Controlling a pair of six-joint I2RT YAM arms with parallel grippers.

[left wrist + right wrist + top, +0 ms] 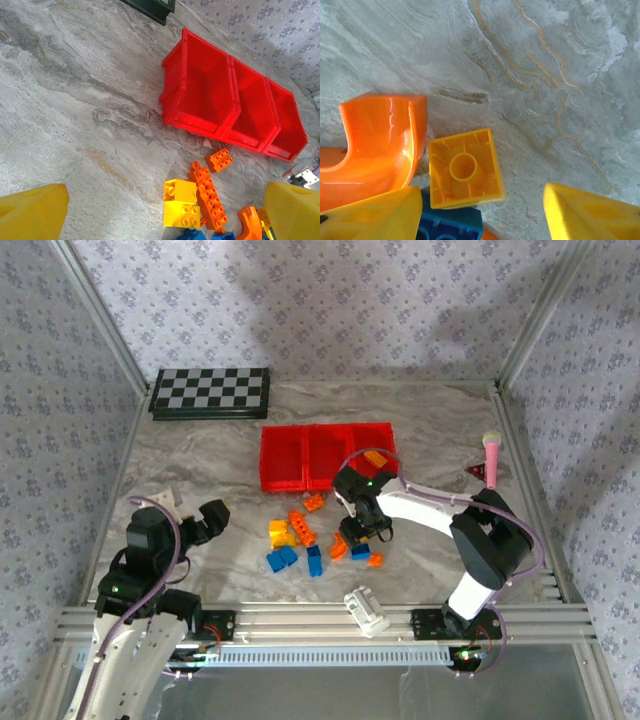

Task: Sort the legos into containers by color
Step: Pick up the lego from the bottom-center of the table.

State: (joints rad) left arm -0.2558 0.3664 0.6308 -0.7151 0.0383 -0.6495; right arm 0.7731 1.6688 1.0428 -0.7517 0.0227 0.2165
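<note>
The three joined red containers (300, 455) (200, 90) stand mid-table; an orange brick (375, 458) lies in the right one. The legos lie in front of them: yellow bricks (281, 533) (181, 202), a long orange brick (302, 528) (208, 197), a small orange one (314, 502) (219, 160) and blue ones (282, 559). My right gripper (356, 532) (485, 212) hangs low over the pile, open, with an upside-down yellow brick (465, 167) between its fingers, near the left finger (375, 215) and apart from the right one. A curved orange brick (375, 145) and a blue brick (450, 225) lie beside it. My left gripper (212, 518) (165, 205) is open and holds nothing.
A black-and-white checkerboard (210, 392) lies at the back left. A pink microphone toy (492, 455) lies at the right edge, with a small red piece (476, 472) beside it. A white ribbed cylinder (366, 610) rests near the front rail.
</note>
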